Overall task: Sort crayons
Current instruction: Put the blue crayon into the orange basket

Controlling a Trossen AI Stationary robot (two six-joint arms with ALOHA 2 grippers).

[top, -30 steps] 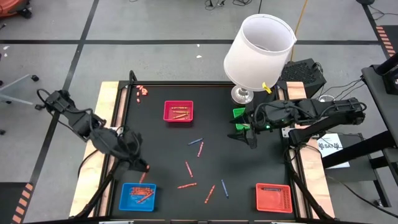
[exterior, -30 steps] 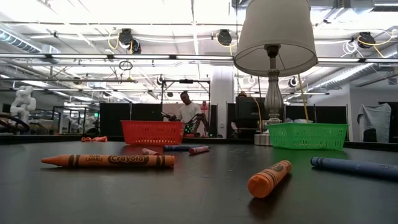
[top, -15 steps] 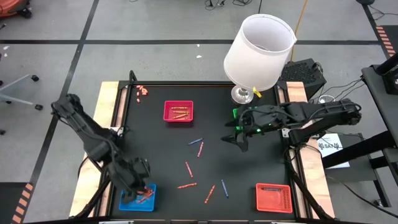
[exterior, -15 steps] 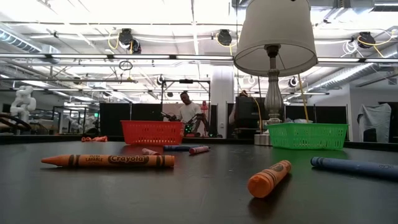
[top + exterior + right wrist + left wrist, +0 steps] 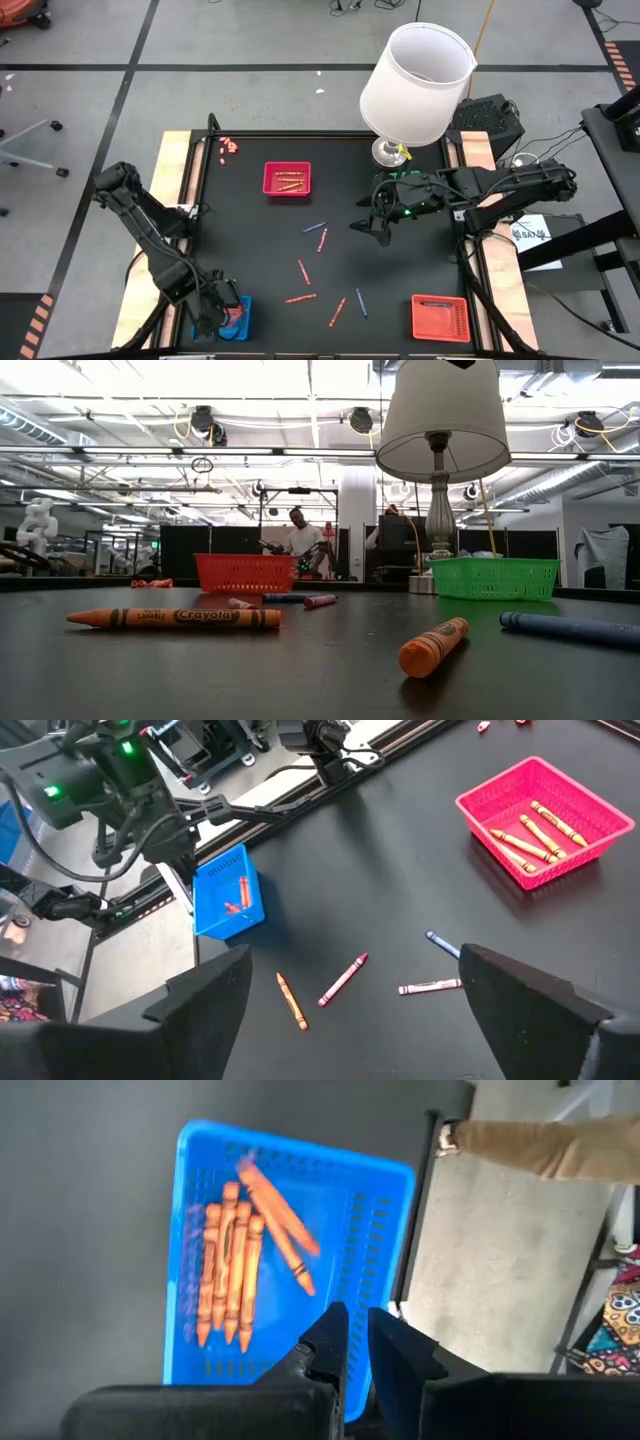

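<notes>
Left tool (image 5: 357, 1342) over blue tray (image 5: 238, 318), fingers nearly closed, empty; tray half hidden. Right tool (image 5: 375, 227) wide open above counter (image 5: 400, 280). Six loose crayons (image 5: 322, 239) mid-counter.

The counter (image 5: 260, 240) has a matt black top with pale wood edges. The blue tray (image 5: 380, 1230) is glossy plastic mesh, like the pink tray (image 5: 545, 820). The crayons (image 5: 175, 618) look waxy in paper wrappers. The lampshade (image 5: 415, 85) looks like smooth white cloth.
</notes>
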